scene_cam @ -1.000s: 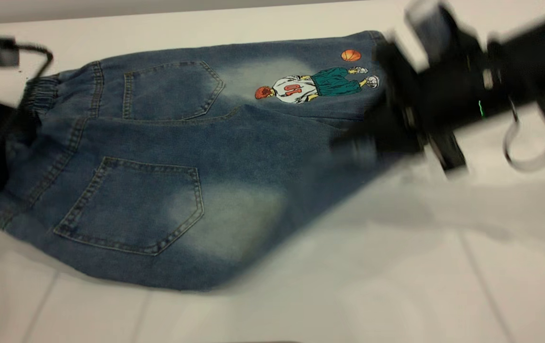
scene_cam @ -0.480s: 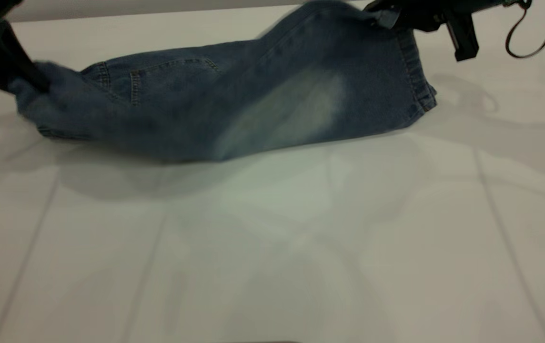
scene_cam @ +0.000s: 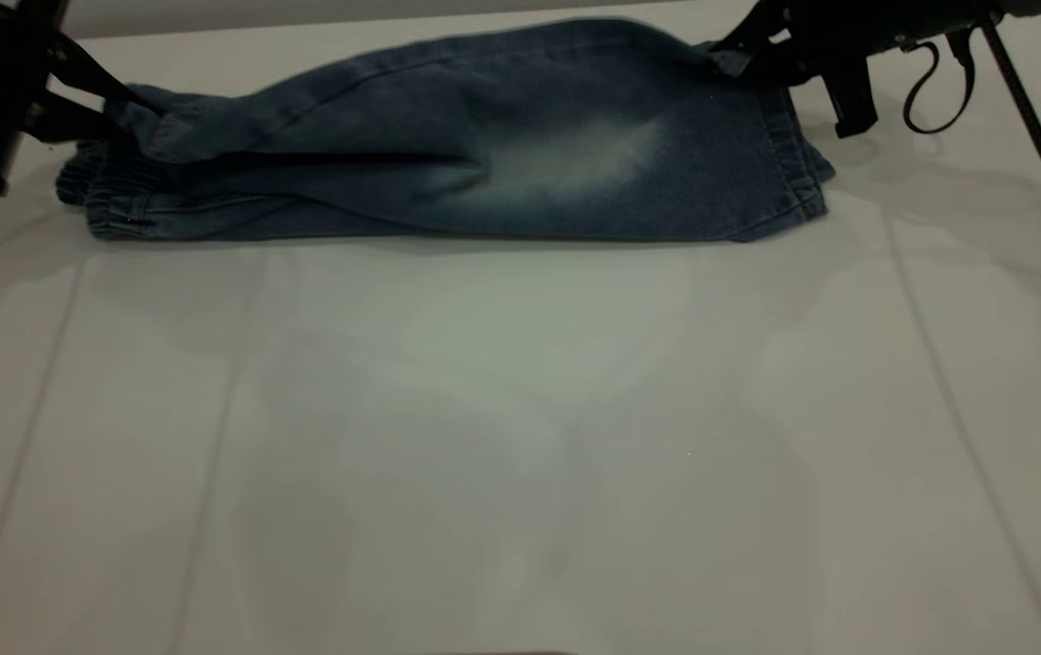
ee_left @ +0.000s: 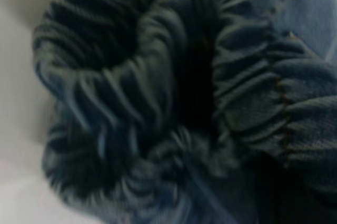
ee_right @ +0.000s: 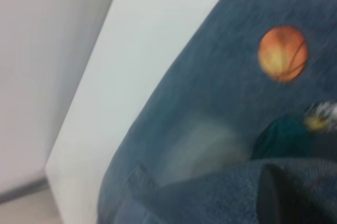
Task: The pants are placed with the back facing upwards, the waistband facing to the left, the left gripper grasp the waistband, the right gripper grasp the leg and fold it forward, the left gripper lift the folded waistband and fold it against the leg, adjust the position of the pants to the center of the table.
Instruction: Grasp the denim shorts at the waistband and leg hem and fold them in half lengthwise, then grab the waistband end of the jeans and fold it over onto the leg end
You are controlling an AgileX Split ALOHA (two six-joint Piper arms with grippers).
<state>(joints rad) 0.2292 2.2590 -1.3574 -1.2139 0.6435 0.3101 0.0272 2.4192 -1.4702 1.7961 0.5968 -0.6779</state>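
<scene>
Two claws pin the shorts [scene_cam: 484, 173] folded lengthwise on the worktop [scene_cam: 520, 437]: left claw [scene_cam: 125, 114] pinching waistband [scene_cam: 106, 196], right claw [scene_cam: 739, 56] pinching leg [scene_cam: 757, 136], keeping the fold aligned.

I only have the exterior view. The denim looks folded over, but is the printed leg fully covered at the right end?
Observer: Not from the right wrist view. There the orange basketball print on the pants shows beyond the edge of the leg held by the right gripper.
Operator: What has the left gripper got?
Observer: The left wrist view is filled with the ruched waistband, bunched in tight folds at the left gripper.
Operator: Any room behind the pants?
Observer: Little. The right wrist view shows only a strip of the table between the denim and the table's edge.
</scene>
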